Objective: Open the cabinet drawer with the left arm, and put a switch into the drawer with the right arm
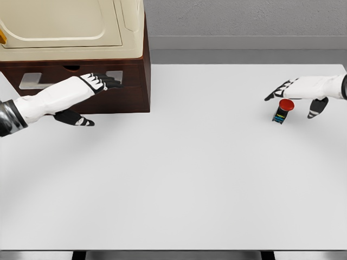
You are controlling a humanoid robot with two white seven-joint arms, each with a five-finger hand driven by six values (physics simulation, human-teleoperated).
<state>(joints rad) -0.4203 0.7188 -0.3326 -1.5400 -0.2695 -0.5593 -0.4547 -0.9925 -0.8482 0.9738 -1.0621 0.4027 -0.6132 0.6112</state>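
Observation:
A dark brown cabinet [133, 92] with a cream appliance on top stands at the back left of the white table [179, 179]. Its drawer front [49, 76] carries a wide grey bar handle with a small dark notch above it; the drawer looks closed. My left hand [103, 82] reaches along the drawer front with fingers stretched out, thumb hanging below, holding nothing. At the right, a small switch [282, 111] with a red button on a black base stands on the table. My right hand [290, 92] hovers just above and behind it, fingers spread, not gripping it.
The cream appliance [70, 27] covers the cabinet top. A grey wall [244, 24] runs behind the table. The table's front edge [173, 251] lies near the bottom of the picture.

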